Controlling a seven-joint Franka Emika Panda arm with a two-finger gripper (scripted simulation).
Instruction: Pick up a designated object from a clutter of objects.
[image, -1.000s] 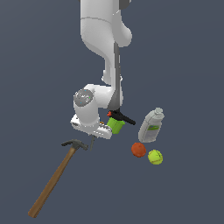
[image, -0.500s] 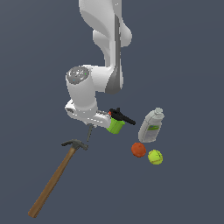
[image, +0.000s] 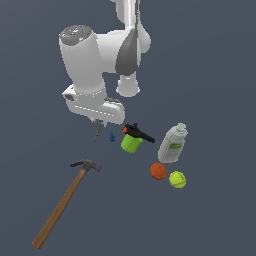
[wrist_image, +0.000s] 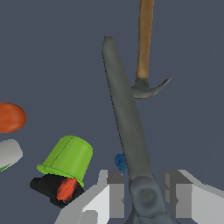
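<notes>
The designated object is a slender dark-grey tool (image: 96, 133). It hangs from my gripper (image: 100, 121), clear of the surface, between the hammer head and the tiny blue piece (image: 112, 137). In the wrist view the tool (wrist_image: 127, 118) runs out from between my fingers (wrist_image: 114, 192), and the gripper (wrist_image: 146, 192) is shut on its thick end. Its orange-brown end is not visible.
The wooden-handled hammer (image: 65, 202) lies to the exterior view's lower left. The green cup (image: 131, 143) with the black red-tipped clamp (image: 137, 132) on it, the grey-white bottle (image: 173, 144), the orange ball (image: 158, 170) and the tennis ball (image: 177, 179) lie to the right.
The arm has risen and come nearer the camera, with the thin grey tool now hanging from the gripper above the surface. The other objects have not moved.
</notes>
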